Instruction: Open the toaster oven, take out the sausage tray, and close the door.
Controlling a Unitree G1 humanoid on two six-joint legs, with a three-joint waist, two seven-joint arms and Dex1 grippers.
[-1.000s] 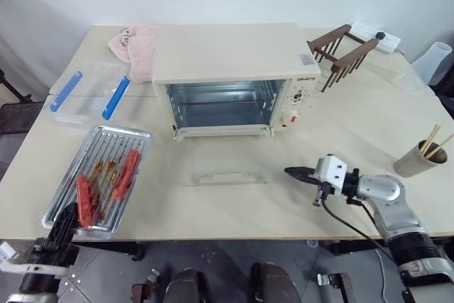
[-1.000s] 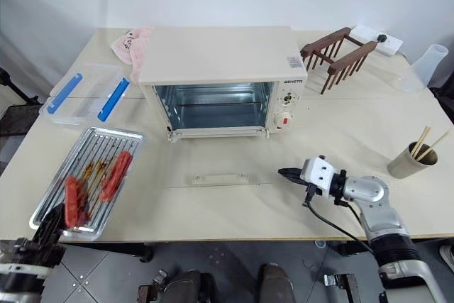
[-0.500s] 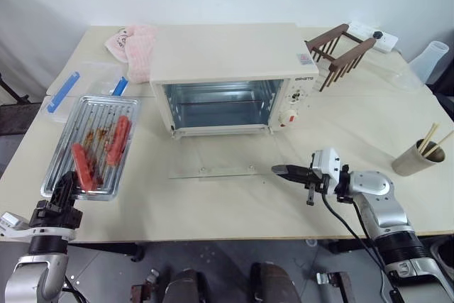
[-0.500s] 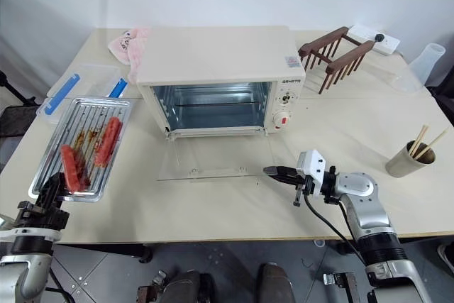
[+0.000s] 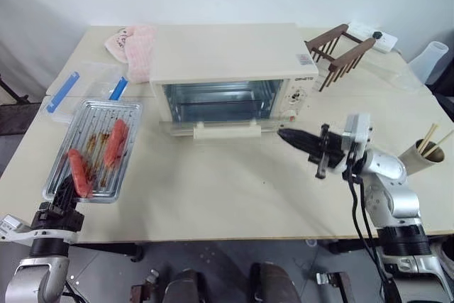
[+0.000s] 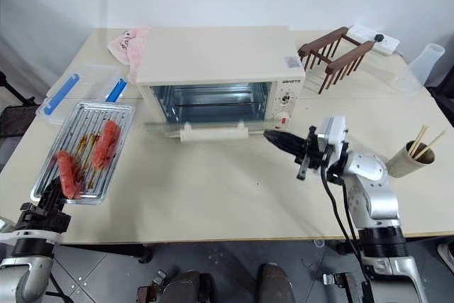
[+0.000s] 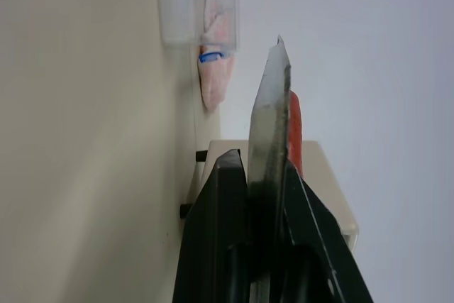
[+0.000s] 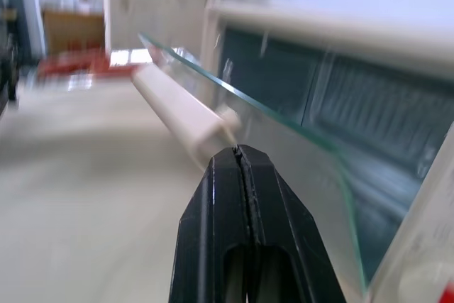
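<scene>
Right claw, pressed together, nudges my oven door half-raised under its edge, while left claw pinches sausage tray.

Bare tabletop is lying open in front of the toaster oven. The half-raised door is blocking its mouth, while the sausage tray is crowding the left edge beside the plastic box.

The cream toaster oven is seen with its glass door half-raised; the sausage tray is held aloft at the left.
</scene>
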